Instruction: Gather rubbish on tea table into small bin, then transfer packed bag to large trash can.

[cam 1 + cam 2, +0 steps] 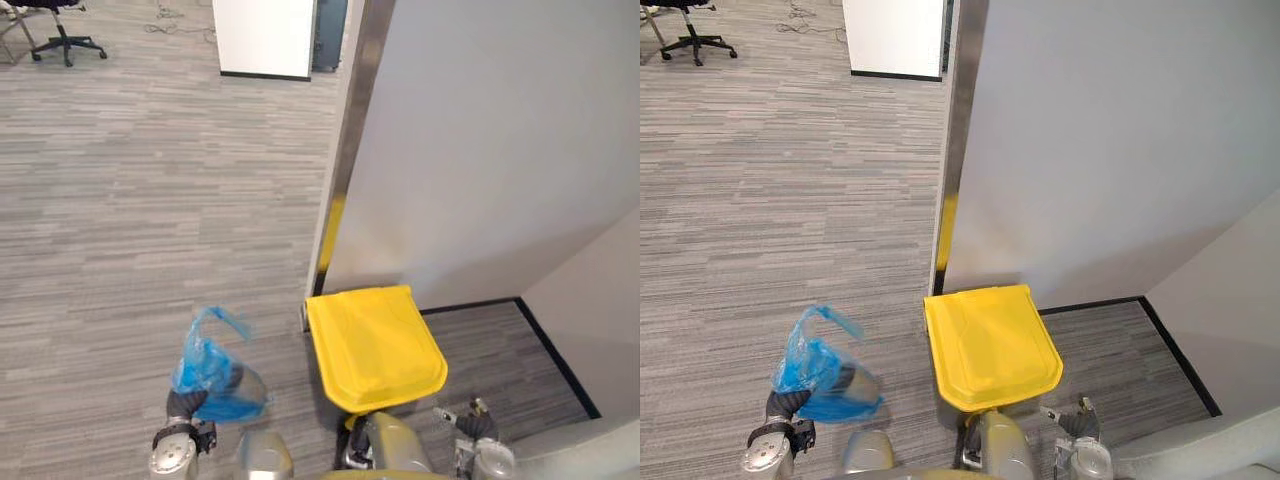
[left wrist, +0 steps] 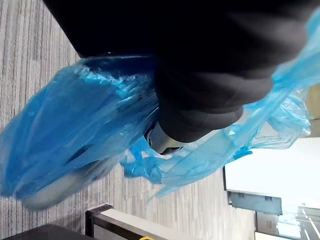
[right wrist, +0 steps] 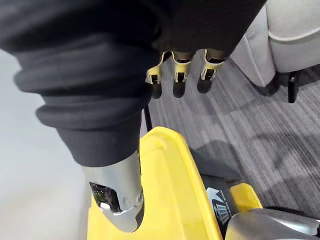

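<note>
Left arm: the silver-grey left arm [image 1: 172,452] comes in at the lower left, forearm pointing forward.
Left hand: the left hand [image 2: 167,140], under its dark ribbed cover, is wrapped in a thin blue plastic bag [image 1: 205,365], which hides its grip.
Right arm: the silver-grey right arm [image 1: 492,460] sits low at the lower right.
Right hand: the right hand [image 1: 470,415] is relaxed, with its silver, dark-tipped fingers [image 3: 175,80] straight, the thumb apart and nothing in its grasp.

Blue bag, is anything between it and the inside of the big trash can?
Yes. The yellow lid is shut, covering the opening, with the blue bag beside it at the left hand. The right hand, fingers relaxed and holding nothing, is by the lid's near edge. The lid likely needs lifting first.
</note>
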### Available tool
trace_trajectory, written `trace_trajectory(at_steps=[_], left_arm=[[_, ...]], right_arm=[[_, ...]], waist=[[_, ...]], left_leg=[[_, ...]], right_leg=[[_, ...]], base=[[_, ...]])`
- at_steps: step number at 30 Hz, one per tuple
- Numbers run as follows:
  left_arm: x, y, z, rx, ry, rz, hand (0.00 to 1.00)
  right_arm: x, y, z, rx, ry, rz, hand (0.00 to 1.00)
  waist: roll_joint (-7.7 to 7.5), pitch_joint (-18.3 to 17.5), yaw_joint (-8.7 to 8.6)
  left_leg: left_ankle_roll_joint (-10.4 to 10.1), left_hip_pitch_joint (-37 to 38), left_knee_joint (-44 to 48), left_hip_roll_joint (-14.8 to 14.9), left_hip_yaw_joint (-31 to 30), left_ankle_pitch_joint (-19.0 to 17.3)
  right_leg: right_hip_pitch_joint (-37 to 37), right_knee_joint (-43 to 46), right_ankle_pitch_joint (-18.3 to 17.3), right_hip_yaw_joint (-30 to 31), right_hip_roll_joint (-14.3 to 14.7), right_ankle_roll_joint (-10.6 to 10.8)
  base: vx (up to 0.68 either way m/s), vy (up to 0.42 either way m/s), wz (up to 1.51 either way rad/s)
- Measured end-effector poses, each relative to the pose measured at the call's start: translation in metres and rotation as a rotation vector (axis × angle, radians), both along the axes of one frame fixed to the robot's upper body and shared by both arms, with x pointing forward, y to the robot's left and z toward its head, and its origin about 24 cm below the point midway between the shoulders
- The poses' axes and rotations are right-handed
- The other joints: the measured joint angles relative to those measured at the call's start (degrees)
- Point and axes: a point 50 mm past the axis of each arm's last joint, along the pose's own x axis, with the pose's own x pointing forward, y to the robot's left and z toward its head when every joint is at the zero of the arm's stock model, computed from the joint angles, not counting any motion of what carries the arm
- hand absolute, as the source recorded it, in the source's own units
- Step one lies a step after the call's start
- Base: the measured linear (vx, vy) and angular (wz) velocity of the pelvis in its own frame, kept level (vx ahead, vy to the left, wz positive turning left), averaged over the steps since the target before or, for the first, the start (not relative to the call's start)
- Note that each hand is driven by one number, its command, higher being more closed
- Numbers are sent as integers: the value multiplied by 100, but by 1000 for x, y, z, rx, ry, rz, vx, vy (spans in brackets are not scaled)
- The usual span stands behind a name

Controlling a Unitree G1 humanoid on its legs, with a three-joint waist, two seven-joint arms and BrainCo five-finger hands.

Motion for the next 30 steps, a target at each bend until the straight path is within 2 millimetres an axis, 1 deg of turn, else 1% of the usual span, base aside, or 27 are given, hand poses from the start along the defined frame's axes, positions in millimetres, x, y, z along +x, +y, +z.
trace_trajectory(at_steps=[1,2,3,4,5,6,7,8,9,10,11,12,13,14,15,17,18,19,20,21,22,24,28,30], left_arm=[[-2,-1,-1,-10,3,6,100],[-3,-1,-1,-12,3,9,100],[-5,-3,-1,-20,-2,14,100],[-3,-6,-1,-31,-8,20,100],[-4,-16,-4,-69,-10,33,100],[-4,-20,-5,-81,-13,36,100],[-2,-26,-6,-109,-22,47,100],[-1,-27,-6,-117,-25,47,100],[3,-30,-4,-123,-41,37,100],[5,-31,-2,-122,-51,32,100],[5,-32,-2,-124,-55,32,100],[4,-31,-2,-122,-51,35,100],[3,-30,-2,-119,-49,33,100],[4,-31,-2,-120,-52,28,100],[3,-33,-1,-126,-56,29,100],[5,-35,0,-130,-66,27,100],[6,-35,0,-131,-67,26,100],[5,-35,0,-131,-65,27,100],[6,-35,0,-132,-65,24,100],[8,-36,-1,-133,-64,19,100],[7,-37,-2,-134,-55,15,100],[5,-37,-6,-134,-31,7,100],[1,-37,-12,-135,-1,6,100],[1,-38,-13,-137,9,5,100]], right_arm=[[2,0,1,-2,-9,4,0],[2,0,1,-2,-10,5,0],[3,-1,4,-12,-24,6,0],[6,-5,7,-27,-40,10,0],[11,-12,12,-53,-56,17,0],[14,-15,13,-61,-64,20,0],[27,-16,19,-71,-100,27,0],[28,-17,20,-73,-106,26,0],[25,-17,19,-78,-100,20,0],[22,-18,18,-82,-93,14,0],[21,-19,17,-87,-88,5,0],[23,-20,19,-88,-95,-1,0],[25,-20,19,-91,-100,-3,0],[26,-20,20,-98,-106,-9,0],[32,-21,24,-104,-132,-9,0],[35,-20,26,-104,-145,-7,0],[35,-19,25,-101,-142,-7,0],[35,-19,25,-100,-142,-7,0],[35,-18,24,-97,-140,-7,0],[35,-18,23,-94,-133,-7,0],[34,-18,22,-92,-125,-8,0],[29,-17,17,-83,-99,-10,0],[27,-15,14,-74,-87,-12,0],[27,-15,14,-74,-87,-12,0]], waist=[[-74,-77,3],[-107,-109,1],[-233,-236,2],[-231,-291,0],[-89,-433,151],[-51,-432,197],[52,-412,185],[83,-422,118],[82,-422,103],[73,-417,113],[72,-417,123],[74,-416,124],[69,-419,122],[40,-415,103],[51,-379,123],[79,-378,101],[140,-392,2],[150,-397,-24],[157,-400,-40],[170,-402,-35],[197,-412,-42],[212,-412,-51],[232,-411,-159],[270,-412,-166]], left_leg=[[-12,-115,-224,-118,-60,122],[-13,-159,-252,-160,-80,142],[-101,-392,-256,-261,-154,211],[-182,-574,-242,-306,-269,300],[-146,-776,-320,-318,-415,492],[-64,-815,-384,-318,-434,634],[-24,-1034,-465,-247,-442,913],[-29,-1103,-465,-225,-439,1005],[-70,-1185,-501,-224,-443,1159],[-77,-1196,-560,-228,-451,1213],[-193,-1194,-699,-228,-456,1326],[-246,-1204,-866,-226,-448,1520],[-213,-1218,-973,-229,-440,1664],[-161,-1183,-1189,-226,-418,1835],[29,-1202,-799,-211,-241,1578],[186,-1044,-585,-234,-36,1294],[147,-829,-988,-274,66,1281],[107,-741,-1197,-302,67,1306],[-41,-586,-1577,-357,88,1468],[39,-483,-1815,-410,180,1583],[80,-455,-1894,-438,229,1625],[102,-367,-1985,-498,344,1662],[138,-240,-2008,-577,539,1649],[199,-237,-1932,-583,623,1603]], right_leg=[[203,538,-187,239,-175,179],[265,554,-192,310,-224,187],[546,133,-563,531,-318,442],[755,-410,-965,490,-181,484],[894,-1256,-1267,485,0,264],[911,-1485,-1307,474,50,189],[918,-1890,-1309,401,157,-75],[913,-1951,-1262,321,170,-133],[909,-2010,-1241,157,163,-166],[908,-2018,-1241,103,160,-167],[907,-2053,-1227,23,155,-191],[893,-2113,-1171,-46,155,-272],[887,-2178,-1112,-64,154,-275],[910,-2428,-944,-140,113,-332],[935,-2549,-812,-148,99,-366],[979,-2606,-748,-138,73,-337],[1059,-2725,-678,-163,90,-256],[1081,-2796,-639,-158,87,-219],[1118,-2999,-504,-102,68,-160],[1146,-3269,-322,11,68,-88],[1213,-3444,-215,67,66,-33],[1268,-3669,-52,181,65,27],[1339,-3861,110,423,13,111],[1350,-3958,199,542,12,146]], base=[[-130,-126,22],[-124,-216,28],[-73,-209,26],[-42,-252,10],[-5,-170,-17],[-67,-206,-34],[-73,-121,-5],[-108,-142,39],[-42,-62,57],[-52,-73,57],[-52,-42,41],[-56,-29,36],[-73,4,29],[-62,39,11],[-62,47,4],[-76,72,0],[-85,112,10],[-83,150,9],[-88,174,-17],[-118,232,-28],[-91,186,-27],[-67,130,-23],[-20,98,-29],[-6,79,-37]])
